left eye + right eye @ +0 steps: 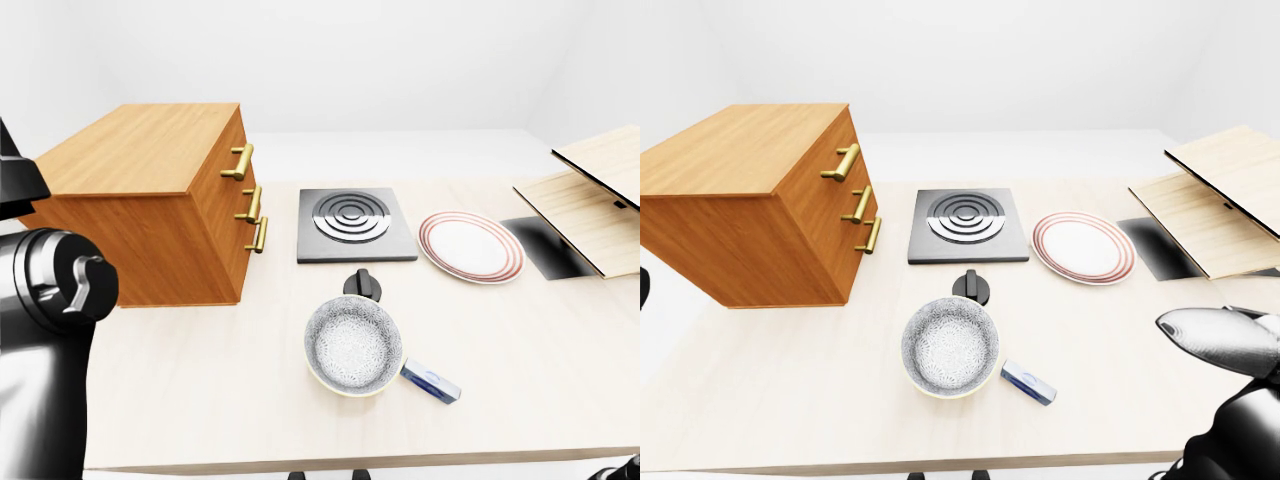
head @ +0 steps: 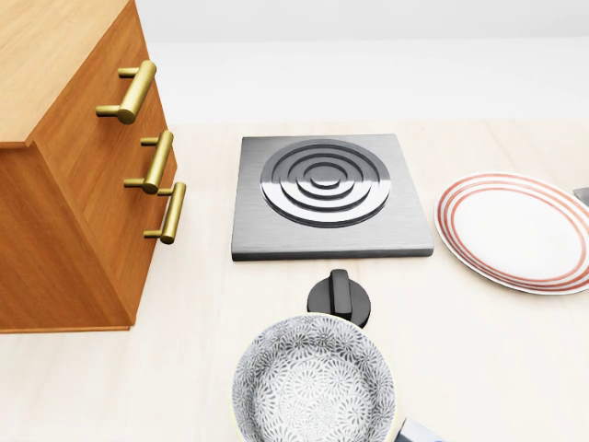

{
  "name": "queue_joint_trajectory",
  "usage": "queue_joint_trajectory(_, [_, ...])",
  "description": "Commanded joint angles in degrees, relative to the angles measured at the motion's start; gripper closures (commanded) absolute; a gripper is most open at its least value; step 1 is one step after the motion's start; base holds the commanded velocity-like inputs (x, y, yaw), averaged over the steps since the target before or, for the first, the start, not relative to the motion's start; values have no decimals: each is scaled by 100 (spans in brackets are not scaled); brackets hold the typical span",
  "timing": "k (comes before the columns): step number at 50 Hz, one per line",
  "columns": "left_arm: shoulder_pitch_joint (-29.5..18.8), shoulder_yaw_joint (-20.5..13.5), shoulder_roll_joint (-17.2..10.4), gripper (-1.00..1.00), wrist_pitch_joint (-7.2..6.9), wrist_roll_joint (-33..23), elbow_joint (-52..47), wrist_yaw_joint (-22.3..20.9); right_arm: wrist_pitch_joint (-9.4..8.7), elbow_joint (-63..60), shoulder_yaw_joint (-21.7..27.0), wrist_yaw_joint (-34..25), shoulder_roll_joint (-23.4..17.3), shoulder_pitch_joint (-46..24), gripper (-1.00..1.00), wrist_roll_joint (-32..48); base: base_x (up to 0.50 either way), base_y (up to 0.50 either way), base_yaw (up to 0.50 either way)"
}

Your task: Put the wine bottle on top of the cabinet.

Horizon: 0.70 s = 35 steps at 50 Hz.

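The wine bottle shows in none of the current views. The wooden cabinet [image 1: 150, 205] with three brass handles [image 1: 256, 203] stands on the left of the pale table; its flat top [image 1: 740, 150] is bare. Part of my left arm [image 1: 45, 330], a black and silver joint, fills the left edge of the left-eye view, with its hand out of sight. A silver part of my right arm [image 1: 1225, 340] reaches in at the lower right of the right-eye view; no fingers show there.
A grey hob plate [image 2: 327, 189] lies right of the cabinet, a red-rimmed plate [image 2: 515, 230] further right. Below the hob sit a black knob [image 2: 339, 296] and a patterned bowl [image 1: 353, 345], with a small blue block beside it. Wooden boards [image 1: 600, 205] lean at the far right.
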<state>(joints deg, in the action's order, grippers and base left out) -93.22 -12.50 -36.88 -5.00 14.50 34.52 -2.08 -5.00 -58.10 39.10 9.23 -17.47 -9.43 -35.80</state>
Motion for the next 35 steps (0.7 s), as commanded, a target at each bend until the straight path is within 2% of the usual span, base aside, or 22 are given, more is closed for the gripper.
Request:
queue_joint_trajectory(1, [372,-261,-663,94,0,493,997,33,0,-16,-256,-90,118,11,-100,284,0,0,0])
queue_joint_trajectory(8, [759,-263,-845,95,0,547,1350,-4,0,340,-665,-273,228,160,-100,778,0,0,0])
queue_joint_trajectory(13, [1286,-322,-967,94,0,593,1223,-140,0,370,-772,-345,322,96,-100,973,0,0,0])
queue_joint_trajectory(17, [1530,-362,-1003,94,0,604,1309,-169,0,410,-835,-418,373,42,-100,1107,0,0,0])
queue_joint_trajectory(24, [1928,-380,-931,94,0,629,1171,-181,0,379,-839,-563,431,50,-100,1277,0,0,0])
queue_joint_trajectory(35, [2244,-362,-685,94,0,548,1777,-282,0,375,-978,-654,500,-42,-100,1526,0,0,0])
